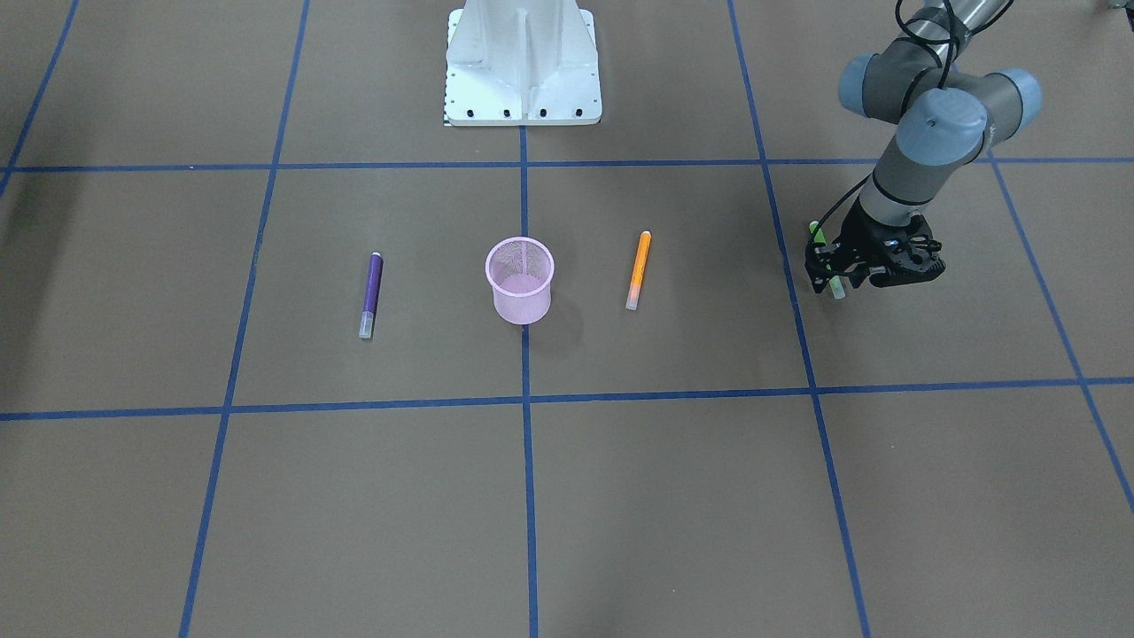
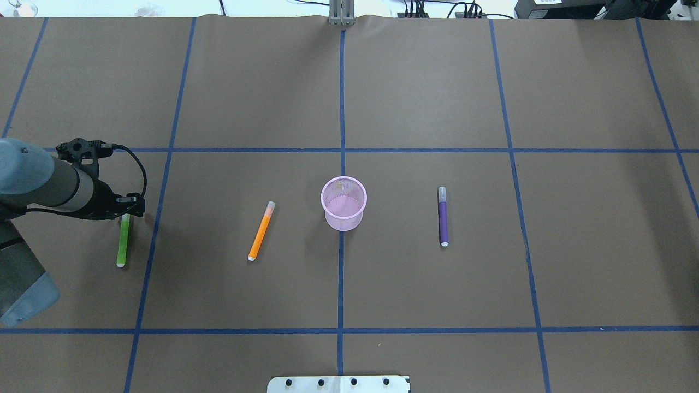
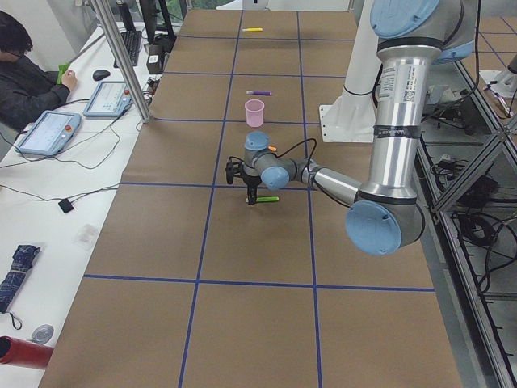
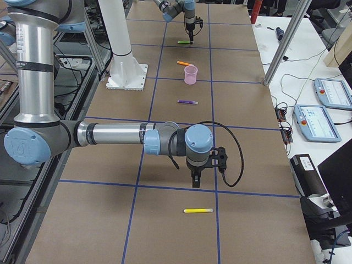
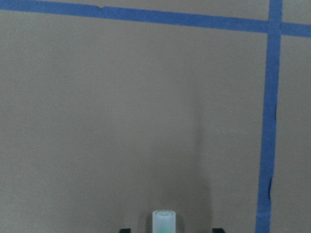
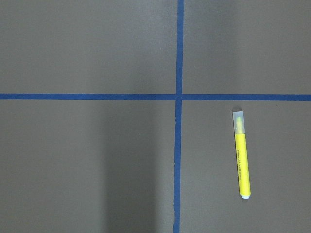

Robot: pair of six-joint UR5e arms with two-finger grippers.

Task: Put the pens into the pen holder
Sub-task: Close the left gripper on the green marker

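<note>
Left gripper is down at the green pen, far left of the overhead view. The pen lies on the table, long axis near vertical in that frame, and the gripper sits over its upper, capped end rather than its middle. In the left wrist view the whitish cap pokes up at bottom centre with a dark fingertip showing on either side and a gap both ways, so the jaws look spread, straddling the cap and not yet pinching.

That's the relation to watch: a close here takes the pen by one end, so it will likely hang or swing on the lift.

The pink mesh pen holder stands at frame centre, well to the right, with the orange pen lying between and the purple pen beyond.

The right gripper hovers near the yellow pen, which is lower right in its wrist view. Whether its jaws are apart, I cannot tell.
</note>
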